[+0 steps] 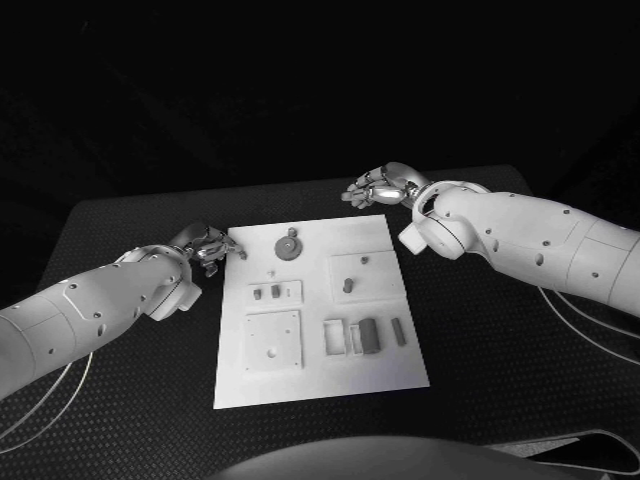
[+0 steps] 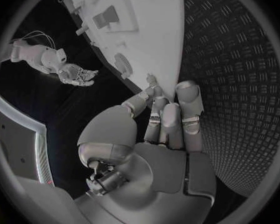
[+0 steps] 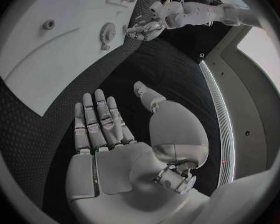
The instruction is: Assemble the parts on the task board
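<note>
The white task board lies mid-table with grey parts on it: a round toothed part at its far end, small pegs and several upright blocks nearer me. My left hand is at the board's far-left corner and holds a small part. Its curled fingertips reach the board's edge; I cannot tell whether they touch it. My right hand hovers past the far-right corner, palm flat, fingers close together, nothing in it. The toothed part also lies between the two hands.
A square plate with a hole sits on the board's near-left part. Black textured table surrounds the board on all sides, with room to the right and left of it.
</note>
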